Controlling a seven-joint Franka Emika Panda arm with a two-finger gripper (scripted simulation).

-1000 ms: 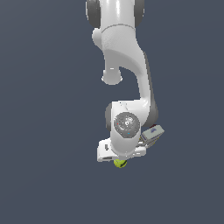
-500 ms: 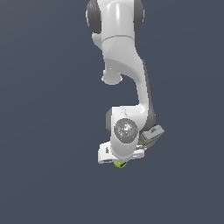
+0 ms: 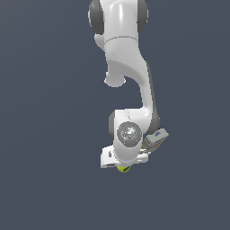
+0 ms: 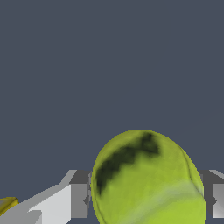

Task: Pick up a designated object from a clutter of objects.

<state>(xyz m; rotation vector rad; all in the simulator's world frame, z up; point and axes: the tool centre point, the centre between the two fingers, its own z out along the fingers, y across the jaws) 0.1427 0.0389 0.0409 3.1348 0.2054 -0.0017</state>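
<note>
Flat slate-grey ground (image 3: 45, 134) filled both views, with no edge or seam anywhere on it. Seen from the exterior camera, the white arm (image 3: 123, 63) came in from the far side and reached toward the near side, its wrist bent so that the hand pointed straight down at the ground. The hand's body covered nearly all of what lay beneath it.

Only a thin yellow-green sliver of the tennis ball (image 3: 123, 169) peeked out at the hand's near edge in that view, so the gripper (image 4: 148, 194) could not be read from there. The wrist view settled it: the ball (image 4: 146, 179) (dark printed smudge across its upper curve) sat squarely between the two grey fingers (image 4: 78, 194), each pressed against a side, so the jaws were clamped on it. The ball's lower part ran out of the picture.

A small box (image 3: 156, 138) showed just to the exterior view's right of the wrist, partly behind it; its markings were too small to read. A yellow scrap (image 4: 6, 204) at the wrist picture's edge was cut off and could not be identified.
</note>
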